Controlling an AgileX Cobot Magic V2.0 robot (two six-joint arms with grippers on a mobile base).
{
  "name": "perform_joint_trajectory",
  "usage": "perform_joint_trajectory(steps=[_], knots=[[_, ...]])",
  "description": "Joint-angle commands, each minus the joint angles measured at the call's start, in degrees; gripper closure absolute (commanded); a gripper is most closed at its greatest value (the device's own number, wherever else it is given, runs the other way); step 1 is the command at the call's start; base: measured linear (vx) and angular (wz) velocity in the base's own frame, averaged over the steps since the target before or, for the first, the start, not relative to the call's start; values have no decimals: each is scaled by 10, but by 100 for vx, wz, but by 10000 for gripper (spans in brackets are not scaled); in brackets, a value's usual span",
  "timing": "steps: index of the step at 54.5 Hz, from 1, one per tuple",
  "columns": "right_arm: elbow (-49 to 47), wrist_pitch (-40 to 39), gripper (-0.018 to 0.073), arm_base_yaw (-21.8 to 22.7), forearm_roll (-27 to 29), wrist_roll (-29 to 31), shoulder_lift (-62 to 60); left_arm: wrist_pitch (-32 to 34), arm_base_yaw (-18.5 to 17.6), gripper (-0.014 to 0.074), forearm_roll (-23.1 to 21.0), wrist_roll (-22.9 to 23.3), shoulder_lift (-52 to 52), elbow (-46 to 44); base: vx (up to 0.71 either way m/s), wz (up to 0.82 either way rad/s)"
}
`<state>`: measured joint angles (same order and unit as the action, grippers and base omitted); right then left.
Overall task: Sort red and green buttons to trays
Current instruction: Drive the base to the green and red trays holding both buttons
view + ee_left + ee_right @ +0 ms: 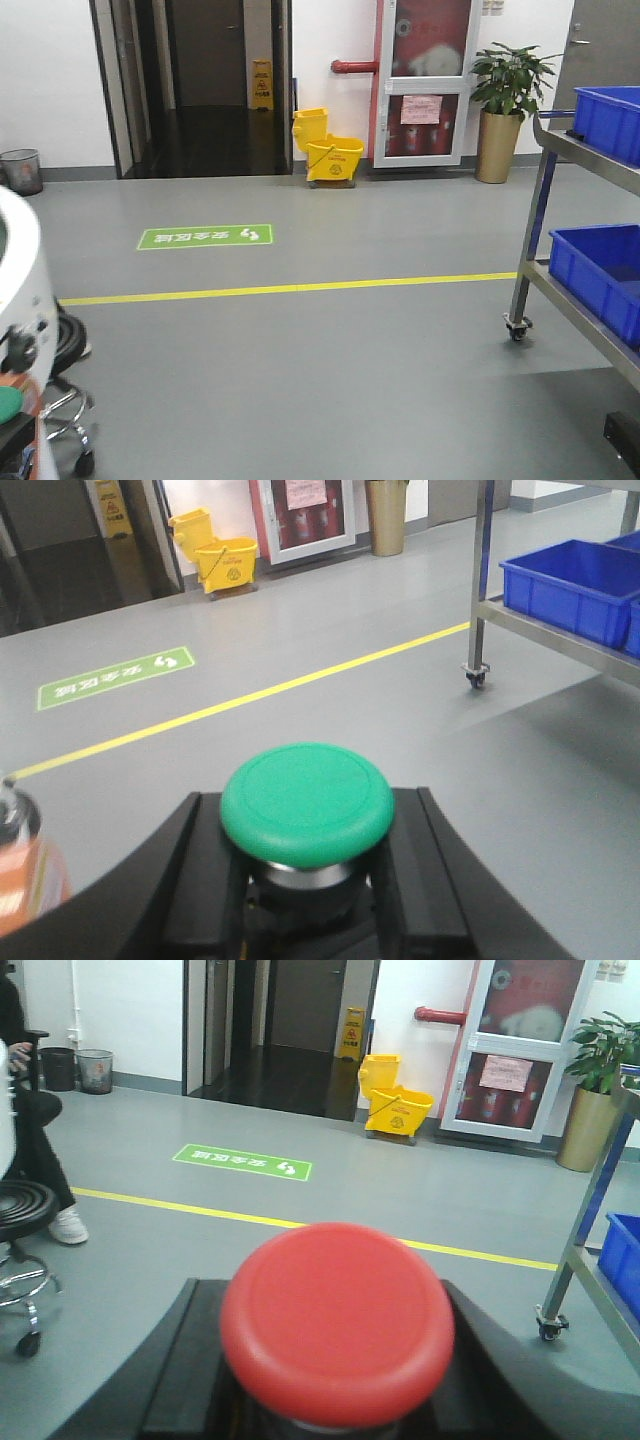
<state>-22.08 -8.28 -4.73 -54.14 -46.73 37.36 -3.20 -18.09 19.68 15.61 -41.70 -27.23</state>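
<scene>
Closest to the lens in the left wrist view is the green button [306, 802]. Its smooth, matte, slightly domed round cap sits over a bright metal collar and a dark boxy base. The left end effector [310, 875] is clamped on that base, with a broad black finger [195, 880] pressed against each side and the cap standing proud above them.

In the right wrist view the red button [337, 1322] fills the foreground. Its wide, glossy mushroom cap is blurred by nearness. The right end effector [335, 1405] holds it between its black fingers [185, 1370]. The cap overhangs the contact itself, but the button hangs in the air over the floor, so the grip appears closed on it.

Both pickups therefore look done, and the placing seems to be all that is left. Neither the trays nor any worktop shows in any view, so it cannot be told how near the drop-off is.

Ahead of both end effectors stretches grey floor [300, 380] with a yellow line [290, 289]. Off to the right is a steel cart [545, 200] carrying deep blue crates [610, 120].
</scene>
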Motion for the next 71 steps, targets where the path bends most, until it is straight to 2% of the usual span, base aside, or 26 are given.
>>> perform_joint_trajectory(steps=[1,21,71], knots=[[-18,-27,567,2,1,-2,-1,50,-1,602,-5,5,4,-18,58,-14],[-18,-27,567,2,1,-2,-1,50,-1,602,-5,5,4,-18,57,-33],[-18,-26,567,2,1,-2,-1,50,-1,602,-5,5,4,-18,52,-50]])
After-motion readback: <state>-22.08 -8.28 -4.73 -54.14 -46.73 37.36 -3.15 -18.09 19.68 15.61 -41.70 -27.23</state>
